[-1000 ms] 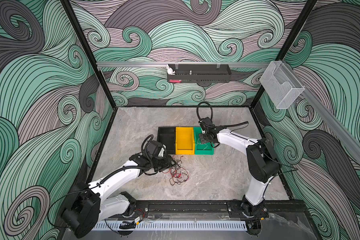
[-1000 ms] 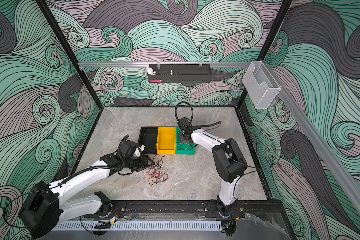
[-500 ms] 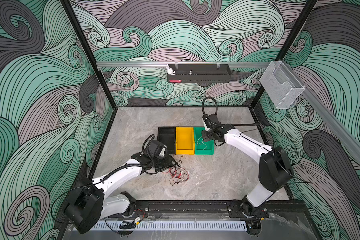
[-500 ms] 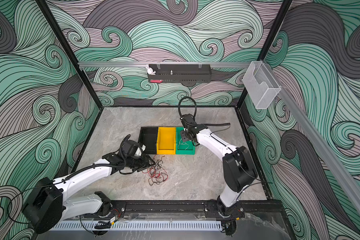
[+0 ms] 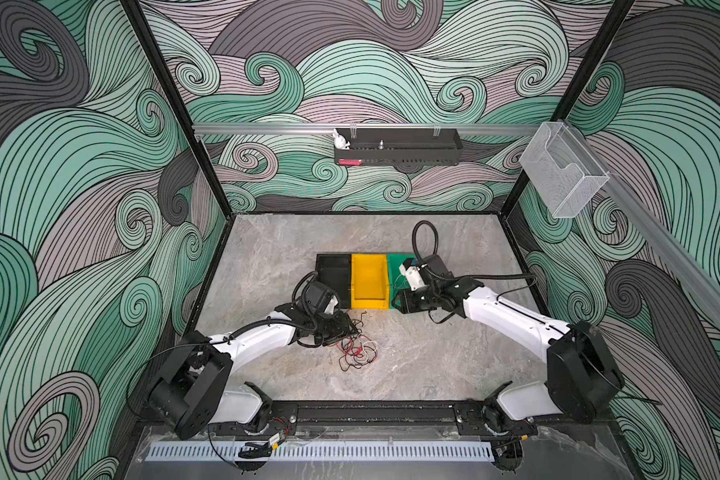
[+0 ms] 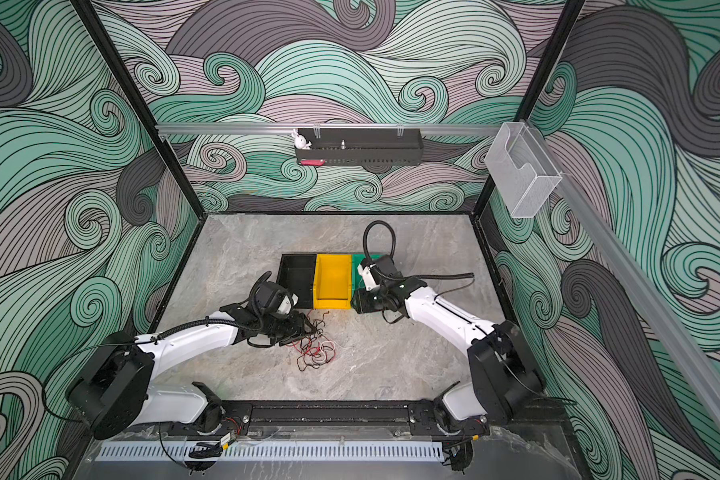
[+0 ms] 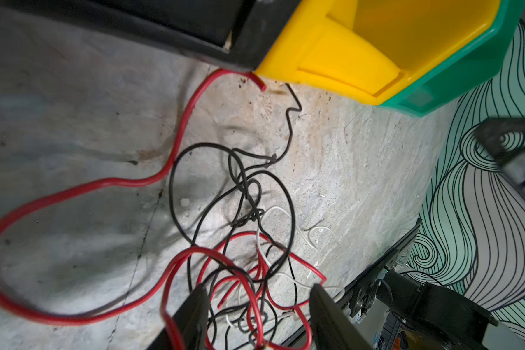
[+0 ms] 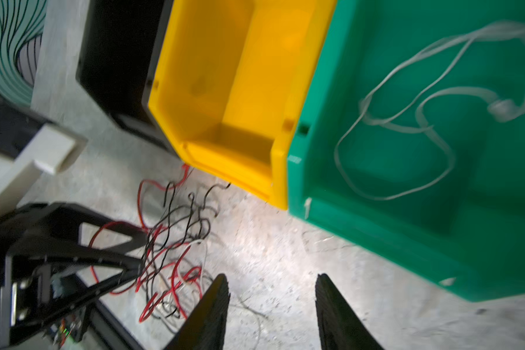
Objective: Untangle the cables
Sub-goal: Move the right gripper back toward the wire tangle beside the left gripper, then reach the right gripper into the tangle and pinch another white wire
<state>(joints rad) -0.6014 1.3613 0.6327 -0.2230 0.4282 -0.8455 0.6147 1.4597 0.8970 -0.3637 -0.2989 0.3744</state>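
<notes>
Tangle of cables (image 5: 356,351) (image 6: 314,351) on the grey stone-patterned table (image 5: 433,365), just in front of three bins set side by side. Thin, floppy strands in red, black and white, looped over and through one another; tightest where black strands twist together mid-heap (image 7: 249,212). One long red loop swings wide of the pile, its cut end lying at the foot of the seam between black bin (image 7: 249,45) and yellow bin (image 7: 331,54). One kinked black end reaches toward the yellow bin's front lip.

Left gripper (image 7: 258,318) sits at the heap's left edge, jaws apart, with red, black and white strands lying loose in the gap. Right gripper (image 8: 270,303) hangs above the table before the green bin (image 8: 361,230), jaws likewise spread, only bare stone showing between the fingers (image 8: 212,309).

Farther back, black bin (image 5: 329,259), dark inside, contents not discernible. Yellow bin (image 5: 368,299) shows plain yellow floor. Green bin holds one white cable (image 8: 502,109), coiled in slack loops and well apart from the tangle.
</notes>
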